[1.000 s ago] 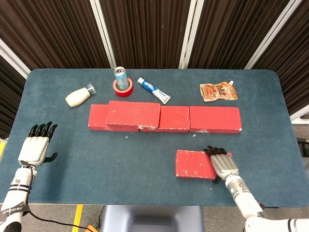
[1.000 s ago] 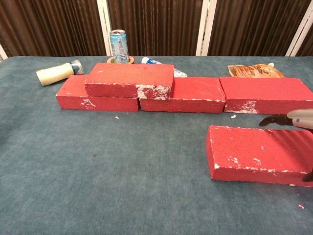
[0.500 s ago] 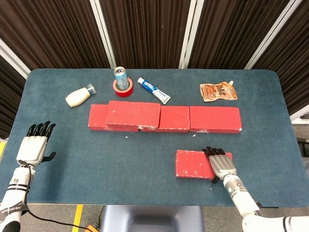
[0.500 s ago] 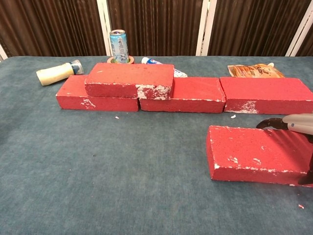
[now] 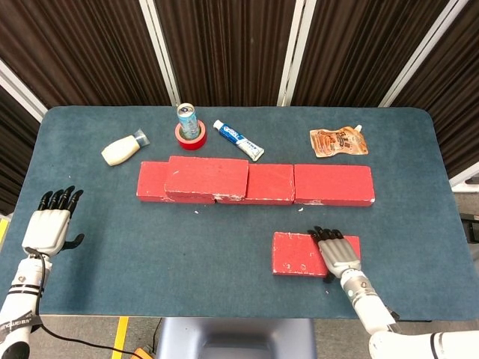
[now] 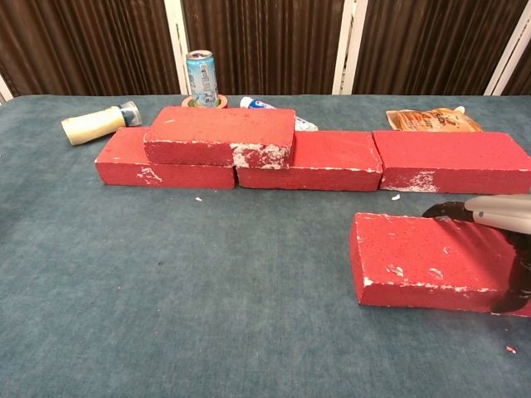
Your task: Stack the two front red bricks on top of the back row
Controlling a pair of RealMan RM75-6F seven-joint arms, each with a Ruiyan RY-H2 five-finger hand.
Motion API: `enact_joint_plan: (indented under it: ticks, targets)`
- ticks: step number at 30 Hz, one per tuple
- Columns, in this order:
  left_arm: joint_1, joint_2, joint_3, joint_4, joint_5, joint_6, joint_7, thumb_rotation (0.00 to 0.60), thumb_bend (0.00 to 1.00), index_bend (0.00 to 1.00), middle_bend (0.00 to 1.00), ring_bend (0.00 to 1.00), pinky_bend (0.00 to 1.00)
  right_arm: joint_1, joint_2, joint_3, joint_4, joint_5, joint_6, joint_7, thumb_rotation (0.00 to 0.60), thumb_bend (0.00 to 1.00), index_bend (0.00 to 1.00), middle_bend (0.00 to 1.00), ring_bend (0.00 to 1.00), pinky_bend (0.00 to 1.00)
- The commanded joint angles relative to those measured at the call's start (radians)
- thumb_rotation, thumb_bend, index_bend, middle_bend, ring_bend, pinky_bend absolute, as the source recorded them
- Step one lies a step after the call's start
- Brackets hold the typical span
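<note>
The front red brick [image 5: 299, 254] [image 6: 415, 257] lies flat near the table's front edge, right of centre. My right hand [image 5: 337, 253] [image 6: 498, 215] is over its right end, with the fingers laid across the top to the far edge and the thumb against the near face. The brick still rests on the table. The back row [image 5: 333, 184] is three red bricks end to end. Another red brick [image 5: 207, 178] [image 6: 220, 133] sits on top of the row's left part. My left hand [image 5: 49, 224] is open at the table's front left, holding nothing.
Behind the row are a drinks can [image 5: 188, 120] standing in a red tape roll, a toothpaste tube [image 5: 238, 139], a white bottle [image 5: 123, 149] on its side and an orange pouch [image 5: 339, 141]. The table is covered in blue cloth.
My right hand has moved left and down over the front brick, and its thumb now shows further down the near face. My left hand drifted slightly left. The bricks have not moved.
</note>
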State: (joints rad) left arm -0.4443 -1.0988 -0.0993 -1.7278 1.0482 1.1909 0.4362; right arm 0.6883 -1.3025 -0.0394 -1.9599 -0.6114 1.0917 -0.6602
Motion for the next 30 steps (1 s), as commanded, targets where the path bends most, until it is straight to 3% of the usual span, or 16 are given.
enact_joint_plan:
  ticks: [1, 5, 13, 19, 30]
  targets:
    - [0.001, 0.0, -0.001, 0.002, 0.0, -0.001, -0.003, 0.6, 0.26, 0.0, 0.0, 0.0, 0.0, -0.01, -0.014, -0.001, 0.008, -0.032, 0.024, 0.008, 0.6, 0.0, 0.0, 0.03, 0.0, 0.0]
    - [0.002, 0.001, -0.002, 0.001, 0.0, -0.001, -0.002, 0.6, 0.26, 0.0, 0.0, 0.0, 0.0, -0.016, -0.025, -0.006, 0.017, -0.039, 0.034, 0.003, 0.6, 0.0, 0.0, 0.11, 0.04, 0.0]
    - [0.004, 0.005, -0.004, -0.002, -0.004, 0.001, 0.002, 0.6, 0.26, 0.0, 0.0, 0.0, 0.0, -0.016, -0.037, -0.006, 0.023, -0.029, 0.034, -0.006, 0.6, 0.0, 0.0, 0.12, 0.06, 0.0]
    - [0.008, 0.01, -0.007, -0.006, -0.004, 0.002, -0.006, 0.6, 0.26, 0.0, 0.0, 0.0, 0.0, -0.029, -0.063, -0.008, 0.049, -0.091, 0.077, -0.013, 0.6, 0.0, 0.06, 0.25, 0.21, 0.0]
    - [0.003, 0.014, -0.01, -0.006, -0.017, -0.005, 0.009, 0.6, 0.26, 0.0, 0.0, 0.0, 0.0, -0.046, -0.066, 0.003, 0.055, -0.121, 0.076, 0.005, 0.6, 0.03, 0.13, 0.31, 0.22, 0.0]
